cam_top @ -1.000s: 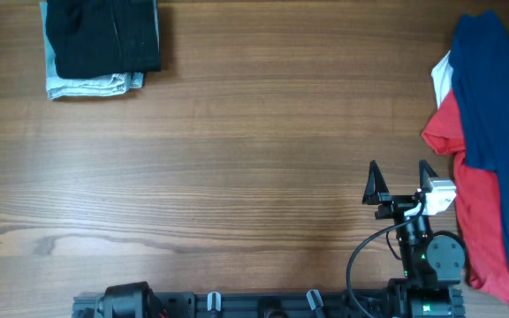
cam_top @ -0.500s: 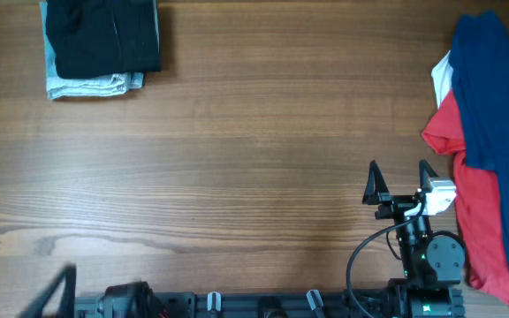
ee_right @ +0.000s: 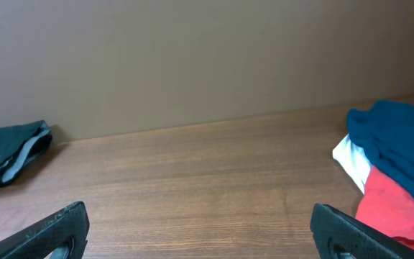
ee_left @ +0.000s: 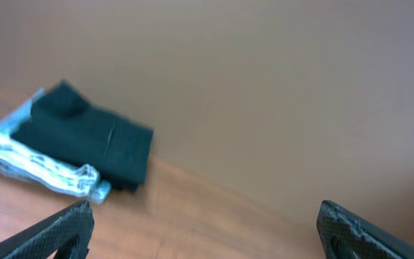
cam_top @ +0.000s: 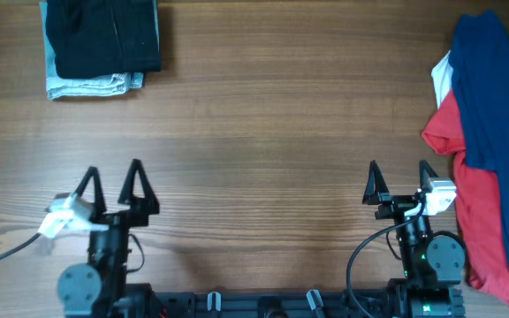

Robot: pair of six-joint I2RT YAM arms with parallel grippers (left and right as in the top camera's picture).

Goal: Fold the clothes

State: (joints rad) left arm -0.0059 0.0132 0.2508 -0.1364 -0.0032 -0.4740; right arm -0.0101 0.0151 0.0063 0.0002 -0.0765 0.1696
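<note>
A broad brown wooden counter [cam_top: 263, 115] with visible grain fills the overhead view.

At its right edge lies a loose, unfolded heap of clothes. A long dark blue garment [cam_top: 493, 97] is draped on top, running from the far edge toward the near one. A red garment [cam_top: 480, 208] spreads out beneath it, showing on its left side and toward the near edge. A small patch of a white garment [cam_top: 441, 81] peeks out at the heap's far left side.

In the far left corner, well apart from the heap, sits a neat stack. A plain black folded garment [cam_top: 104, 35] rests on a folded light-blue denim garment [cam_top: 91, 86], whose pale edge shows along the near and left sides. The stack runs partly past the top of the picture.

The two arms stand along the near edge. The left gripper [cam_top: 113, 168] is at the near left, pointing toward the far side over bare wood, its jaws spread wide and grasping nothing. The right gripper [cam_top: 398, 165] is at the near right, near the red garment but not touching it, its jaws likewise spread wide and empty.

The left wrist view, slightly blurred, looks toward the stack. The right wrist view shows the stack at far left and the heap at right, with a plain brown wall [ee_right: 192, 57] behind.
</note>
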